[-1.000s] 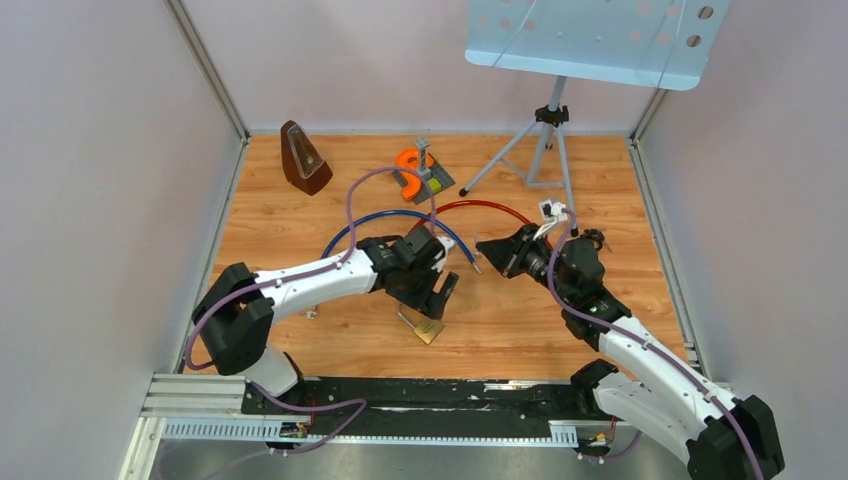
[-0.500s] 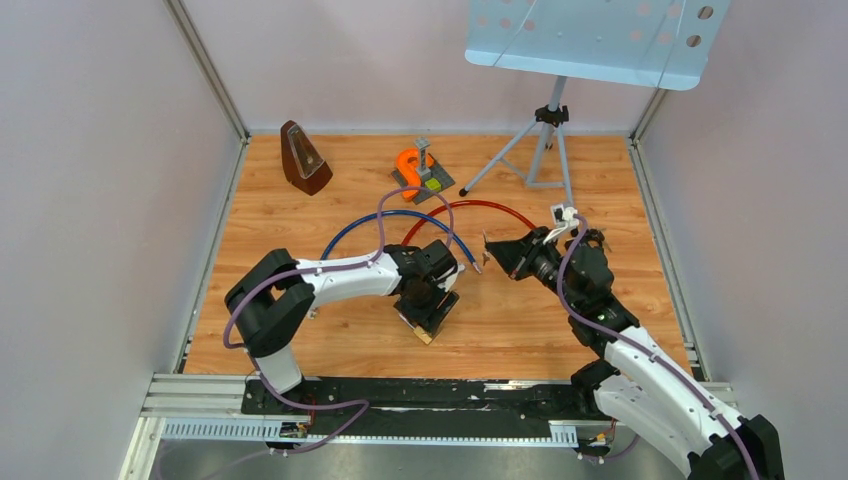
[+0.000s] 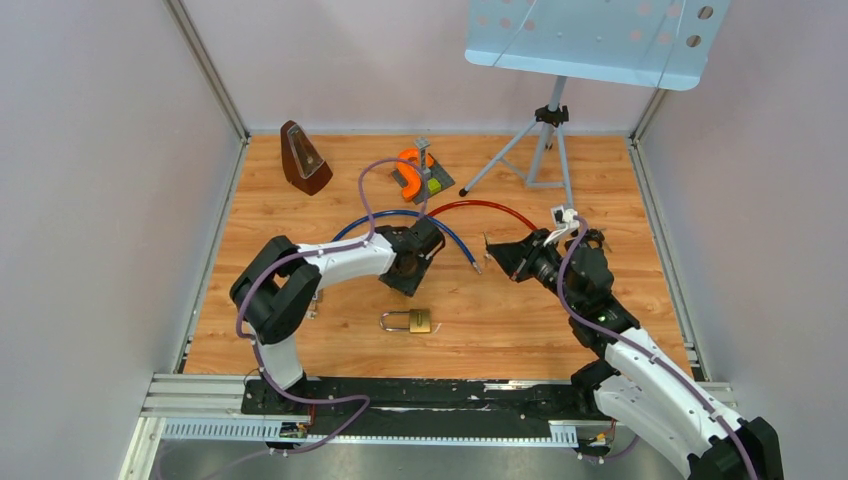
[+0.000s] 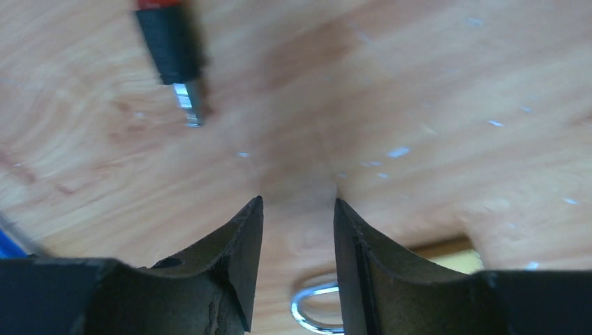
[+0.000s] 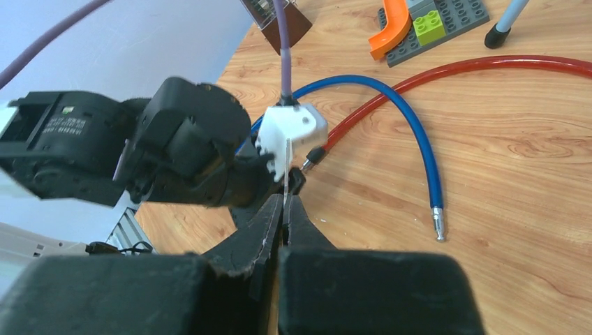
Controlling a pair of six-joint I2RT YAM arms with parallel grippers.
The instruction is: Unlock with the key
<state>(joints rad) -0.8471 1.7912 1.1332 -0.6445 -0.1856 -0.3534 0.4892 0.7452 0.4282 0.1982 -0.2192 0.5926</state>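
Left gripper (image 4: 297, 206) gapes empty, so the padlock (image 3: 408, 321) lies unheld. The key (image 5: 285, 166), pinched in the right gripper (image 5: 285, 202), could shove it away.

padlock (image 4: 447, 257): cut off by the left wrist view's bottom edge, partly behind the left fingers (image 4: 363, 265)
key (image 5: 285, 178): edge-on sliver, teeth unreadable
red cable plug (image 4: 171, 49): blurred
metronome (image 5: 279, 21): cropped at top edge

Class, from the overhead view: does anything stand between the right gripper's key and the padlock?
Nothing upright. Bare table separates the right gripper, shut on the key, from the padlock. Only the blue cable's tip lies flat near that line; the left gripper sits off to the side.
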